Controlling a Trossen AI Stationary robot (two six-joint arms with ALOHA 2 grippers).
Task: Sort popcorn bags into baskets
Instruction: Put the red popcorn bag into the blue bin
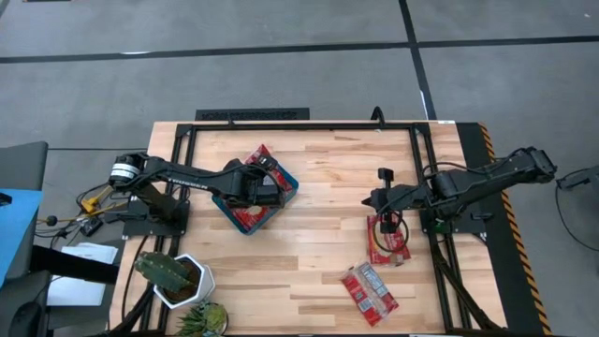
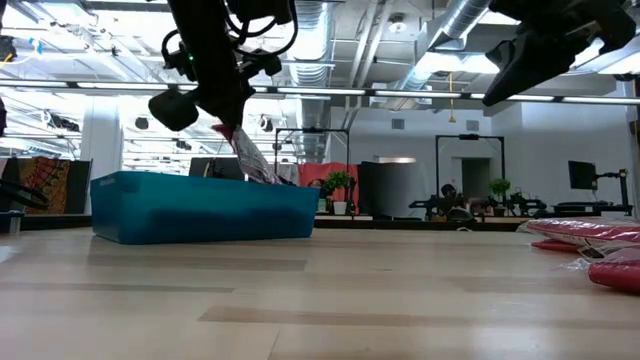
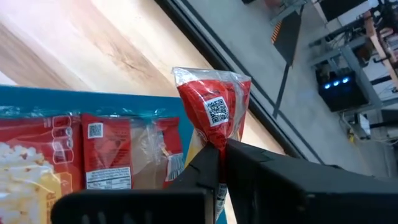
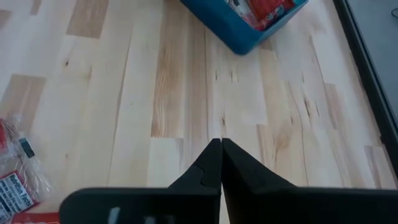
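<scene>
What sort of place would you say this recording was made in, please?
Probably a robotics lab or open workshop: a wooden table in a metal frame on grey concrete, bare ceiling ducts, and more desks and screens behind.

the popcorn bags (image 1: 377,291) are red with silver-grey and yellowish print; one (image 3: 214,111) carries a white label with a black square code. the tray (image 2: 200,207) is teal-blue. the table (image 1: 318,187) is pale wood with darker grain streaks. both grippers (image 4: 220,163) are black. the cactus (image 1: 161,271) is green in a white pot (image 1: 192,285).
</scene>
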